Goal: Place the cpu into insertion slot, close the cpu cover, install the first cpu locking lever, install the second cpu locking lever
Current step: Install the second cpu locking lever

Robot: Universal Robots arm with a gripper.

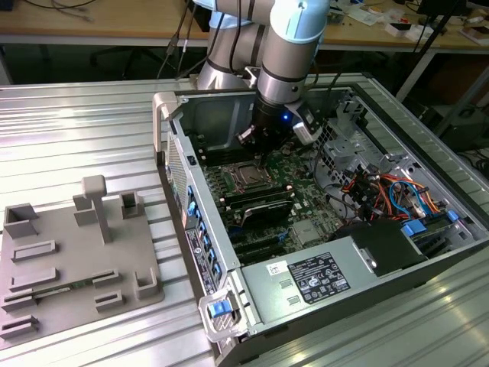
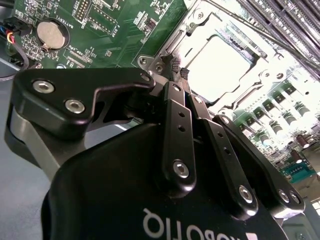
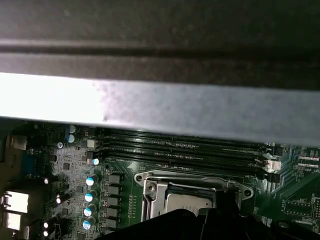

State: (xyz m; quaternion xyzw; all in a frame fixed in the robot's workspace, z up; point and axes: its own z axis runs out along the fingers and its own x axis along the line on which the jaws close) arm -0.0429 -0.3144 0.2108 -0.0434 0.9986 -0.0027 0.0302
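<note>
The gripper (image 2: pixel 177 67) hangs over the green board (image 2: pixel 100 30) inside the computer case (image 1: pixel 229 306), right at the edge of the slot (image 2: pixel 192 20). Its two fingers (image 2: pixel 175 135) are pressed together with nothing between them. The tips seem to touch the slot's metal rim, though glare makes that hard to tell. The cpu (image 2: pixel 222 62) sits in the slot, and the cover (image 3: pixel 150 187) lies flat around it.

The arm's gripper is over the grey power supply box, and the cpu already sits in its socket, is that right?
Not quite. The gripper is at the corner of the insertion slot, not over the power supply box; the second wrist view shows it. The cpu does sit in its socket.
</note>
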